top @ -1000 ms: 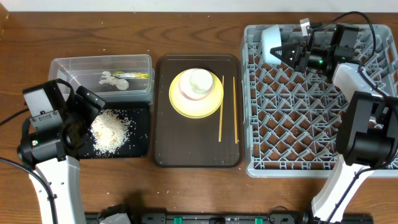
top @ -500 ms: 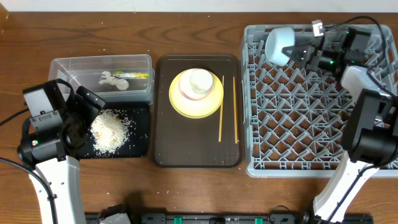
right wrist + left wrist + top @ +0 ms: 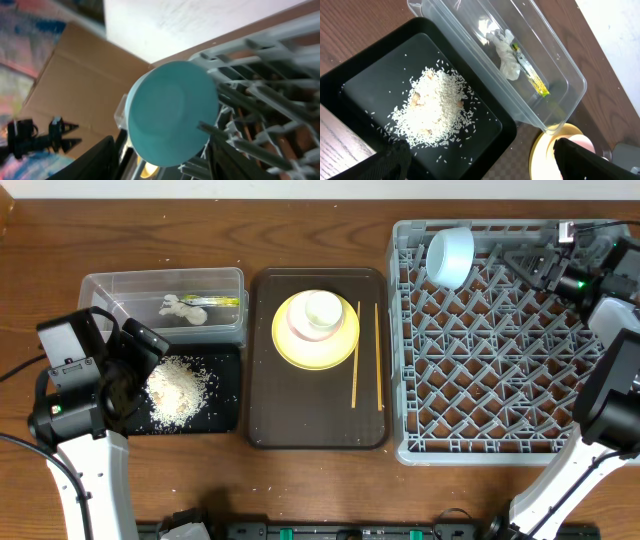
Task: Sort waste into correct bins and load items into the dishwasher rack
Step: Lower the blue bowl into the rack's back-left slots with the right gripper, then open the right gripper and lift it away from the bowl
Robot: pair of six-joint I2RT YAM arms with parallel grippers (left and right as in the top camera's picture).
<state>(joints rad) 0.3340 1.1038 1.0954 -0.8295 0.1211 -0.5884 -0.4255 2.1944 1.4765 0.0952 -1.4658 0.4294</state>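
The pale blue bowl (image 3: 449,256) (image 3: 172,112) leans on its side in the far left corner of the grey dishwasher rack (image 3: 500,380). My right gripper (image 3: 517,265) (image 3: 165,170) is open a short way to the bowl's right, holding nothing. The left gripper (image 3: 138,370) (image 3: 485,167) hangs open over the black tray (image 3: 225,415) (image 3: 350,85), which holds the rice heap (image 3: 178,390) (image 3: 432,107). In the clear tub (image 3: 165,282) (image 3: 560,65) lie the paper scrap (image 3: 178,308) (image 3: 506,52) and the wrapper (image 3: 215,301) (image 3: 532,80).
A dark brown serving tray (image 3: 318,425) sits in the middle. On it are the yellow plate (image 3: 290,345) with a white bowl (image 3: 322,312) stacked on it, and two chopsticks (image 3: 355,370) lying to the plate's right.
My right gripper has opened, let go of the blue bowl and drawn back to the right. The bowl stays leaning in the rack's corner. The left arm has not moved.
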